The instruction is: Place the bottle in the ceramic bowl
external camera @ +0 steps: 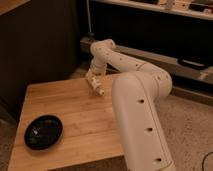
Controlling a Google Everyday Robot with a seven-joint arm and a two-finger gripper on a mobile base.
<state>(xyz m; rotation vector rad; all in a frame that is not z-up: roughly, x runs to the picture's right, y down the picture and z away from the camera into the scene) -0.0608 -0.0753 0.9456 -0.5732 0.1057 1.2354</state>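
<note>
The gripper (pixel 94 70) hangs at the far edge of the table (pixel 75 120), just above the bottle (pixel 95 84), which lies slanted on the wood. Whether the gripper grips the bottle cannot be told. The ceramic bowl (pixel 44 132) sits near the front-left corner.

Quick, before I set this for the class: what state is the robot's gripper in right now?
Gripper: near the far edge of the table, right at the bottle; open, closed or holding it cannot be told.

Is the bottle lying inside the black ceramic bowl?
No: the bottle sits under the gripper near the table's far edge, well apart from the ceramic bowl.
</note>
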